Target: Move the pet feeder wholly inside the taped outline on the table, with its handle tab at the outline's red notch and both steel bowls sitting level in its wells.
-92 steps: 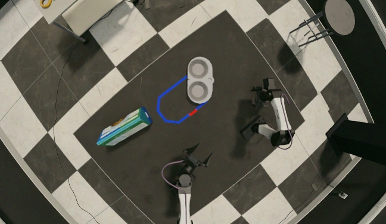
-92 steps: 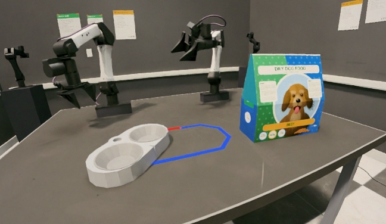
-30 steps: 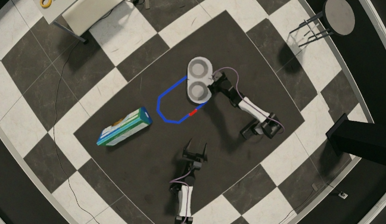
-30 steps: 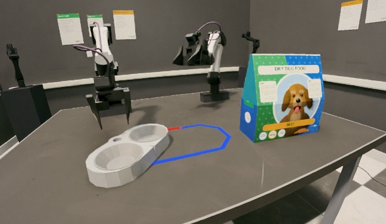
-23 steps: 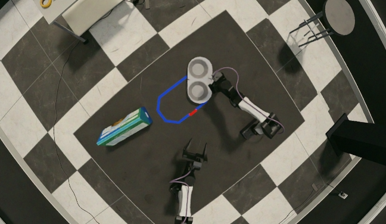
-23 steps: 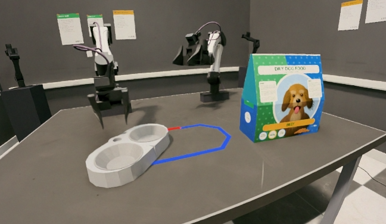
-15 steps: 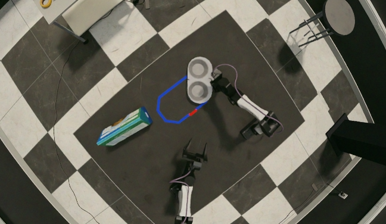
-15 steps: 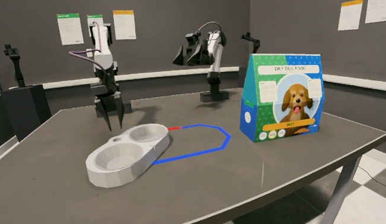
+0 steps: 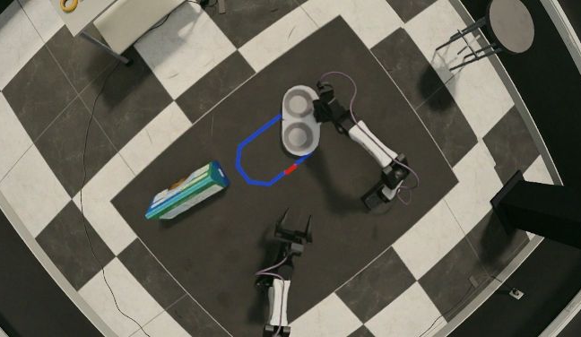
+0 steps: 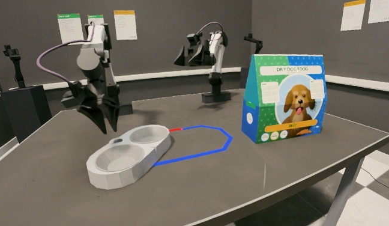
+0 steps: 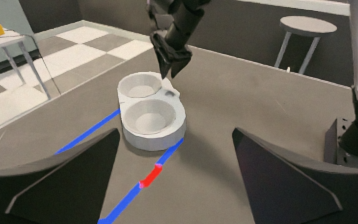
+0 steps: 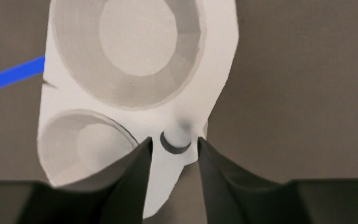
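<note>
The white pet feeder (image 9: 288,119) (image 10: 108,180) (image 11: 152,142) (image 12: 220,30) lies across one end of the blue taped outline (image 9: 260,131) (image 10: 190,157) (image 11: 90,131) (image 12: 12,76), mostly outside it. Two bowls (image 9: 298,135) (image 10: 120,157) (image 11: 139,86) (image 12: 137,35) sit in its wells and look level. The red notch (image 9: 290,169) (image 10: 175,130) (image 11: 151,176) is bare, beyond one feeder end. My right gripper (image 10: 110,131) (image 11: 166,78) (image 12: 175,139) is partly open just above the handle tab, holding nothing; contact is unclear. My left gripper (image 9: 299,213) (image 10: 183,64) (image 11: 176,130) is wide open and empty, raised well away from the feeder.
A dry dog food bag (image 9: 188,193) (image 10: 291,99) stands on the table beyond the outline's far end from the feeder. The right arm reaches over the table beside the feeder. A round stool (image 9: 511,24) (image 11: 307,25) stands off the table.
</note>
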### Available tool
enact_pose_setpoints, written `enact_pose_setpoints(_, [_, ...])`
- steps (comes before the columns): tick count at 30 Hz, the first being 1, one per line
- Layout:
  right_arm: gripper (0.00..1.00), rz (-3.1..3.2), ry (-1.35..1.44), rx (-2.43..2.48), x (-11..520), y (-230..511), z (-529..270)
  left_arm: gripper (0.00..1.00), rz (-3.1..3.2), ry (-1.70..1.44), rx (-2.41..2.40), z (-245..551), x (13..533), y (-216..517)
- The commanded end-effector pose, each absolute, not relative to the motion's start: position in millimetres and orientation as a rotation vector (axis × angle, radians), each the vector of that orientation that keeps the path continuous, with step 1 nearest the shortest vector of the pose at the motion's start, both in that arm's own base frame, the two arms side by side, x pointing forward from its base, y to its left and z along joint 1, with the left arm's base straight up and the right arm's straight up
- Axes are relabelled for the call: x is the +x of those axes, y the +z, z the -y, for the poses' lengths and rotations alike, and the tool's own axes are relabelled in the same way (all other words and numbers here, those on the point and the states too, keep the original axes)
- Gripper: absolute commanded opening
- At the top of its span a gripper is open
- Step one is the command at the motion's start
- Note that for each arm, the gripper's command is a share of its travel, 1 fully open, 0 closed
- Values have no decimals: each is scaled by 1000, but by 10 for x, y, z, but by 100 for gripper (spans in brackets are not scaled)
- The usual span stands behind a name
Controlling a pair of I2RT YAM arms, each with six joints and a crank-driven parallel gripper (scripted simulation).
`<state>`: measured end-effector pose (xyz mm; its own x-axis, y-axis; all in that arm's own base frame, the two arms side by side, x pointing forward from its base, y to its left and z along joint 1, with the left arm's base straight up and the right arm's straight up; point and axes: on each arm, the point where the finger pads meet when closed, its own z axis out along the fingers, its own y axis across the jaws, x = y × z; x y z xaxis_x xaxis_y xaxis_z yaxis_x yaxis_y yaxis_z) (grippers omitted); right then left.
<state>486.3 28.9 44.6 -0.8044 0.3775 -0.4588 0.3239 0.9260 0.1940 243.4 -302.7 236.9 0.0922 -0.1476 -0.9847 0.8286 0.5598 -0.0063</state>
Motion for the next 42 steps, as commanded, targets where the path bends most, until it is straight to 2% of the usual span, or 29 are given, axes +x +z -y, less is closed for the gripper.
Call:
enact_pose_setpoints(1, [39,-2727,135,692,4703,346,-260,100,-1268,-805,670,3030,2433,2386])
enact_pose_setpoints(17, [39,-2959,8,1084,4488,191,-318,100,-1268,-805,670,3030,2433,2386])
enact_pose_setpoints(34, [39,-2963,1,1082,4509,-125,-280,100,-1268,-805,670,3030,2433,2386])
enact_pose_setpoints(42, [39,-2933,17,1082,4529,-51,-283,100,-1268,-805,670,3030,2433,2386])
